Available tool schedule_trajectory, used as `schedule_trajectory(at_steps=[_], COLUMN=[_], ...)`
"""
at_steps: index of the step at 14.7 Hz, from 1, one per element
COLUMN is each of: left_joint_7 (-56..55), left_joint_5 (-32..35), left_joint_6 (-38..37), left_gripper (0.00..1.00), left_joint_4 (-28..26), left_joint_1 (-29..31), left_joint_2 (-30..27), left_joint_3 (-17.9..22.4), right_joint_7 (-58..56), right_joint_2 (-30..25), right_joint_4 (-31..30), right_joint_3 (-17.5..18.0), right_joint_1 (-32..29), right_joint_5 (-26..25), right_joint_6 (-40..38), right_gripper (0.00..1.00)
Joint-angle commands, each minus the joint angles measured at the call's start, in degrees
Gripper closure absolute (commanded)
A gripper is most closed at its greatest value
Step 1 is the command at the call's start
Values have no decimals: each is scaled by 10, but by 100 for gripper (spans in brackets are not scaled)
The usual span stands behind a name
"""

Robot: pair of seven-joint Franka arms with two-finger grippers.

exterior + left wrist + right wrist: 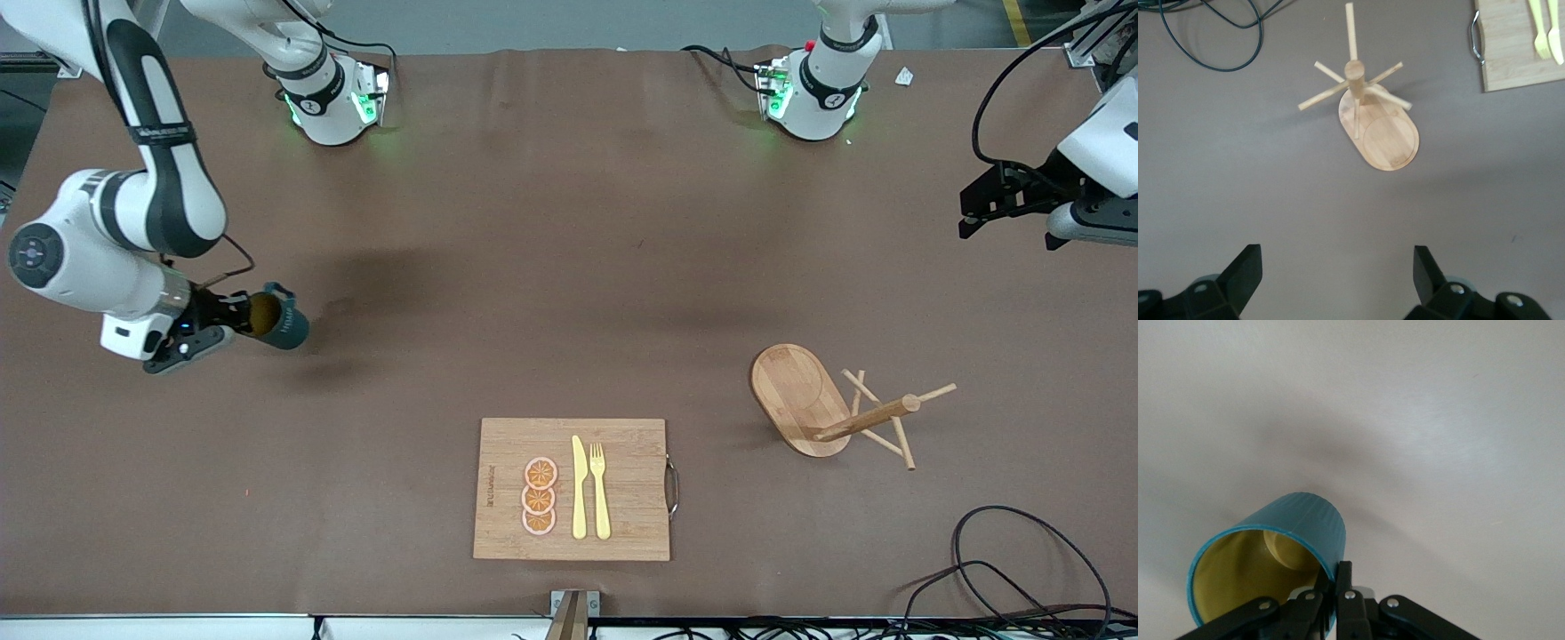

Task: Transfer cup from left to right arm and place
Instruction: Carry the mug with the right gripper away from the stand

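On my screens the right gripper [233, 322] is clamped on the cup [277, 320], pinching its rim wall with one finger inside the mustard-yellow interior and the other against the ribbed teal outside, as the right wrist view shows [1338, 587]. The cup [1268, 563] is tipped on its side in that grip, mouth turned back toward the wrist and its loop handle pointing up, and it hangs over bare brown table [569, 267] at the right arm's end, with its shadow on the cloth beneath it. It does not touch the cloth. The left gripper [982, 209] moves over the left arm's end of the table, its fingers [1245, 270] spread wide apart with nothing between them. Looking down through that wrist camera, I see the wooden mug tree [1368, 110], its oval base flat on the table and its pegs sticking out from the post. In the front view the mug tree [822, 409] stands toward the left arm's end, well apart from the cup. Nearest the front camera lies the wooden cutting board [622, 498], carrying three orange slices [539, 496], a yellow knife [579, 487] and a yellow fork [600, 491] side by side.
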Motion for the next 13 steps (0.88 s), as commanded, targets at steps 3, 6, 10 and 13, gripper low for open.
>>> schedule_trajectory(at_steps=[3,6,10,13], left_joint_7=[-20,-22,-14,-12], left_joint_5=[0,-1,-1,-1], left_joint_6=[-5,-5,-5,-5], left_gripper=[0,0,0,0], left_joint_4=[18,17,17,17], left_joint_1=[-4,-2,0,2], left_joint_2=[5,5,7,7], left_joint_3=[-21,-21,-21,-17], right_joint_7=[-258,-397,-567,-666], right_joint_2=[23,31,52,60], right_joint_4=[10,13,13,12], right_joint_3=[14,14,15,15], right_joint_1=[-43,-47,-41,-40], right_joint_5=[-25,-24,-25,-25], right_joint_6=[31,39,60,80], right_gripper=[100,100,100,100])
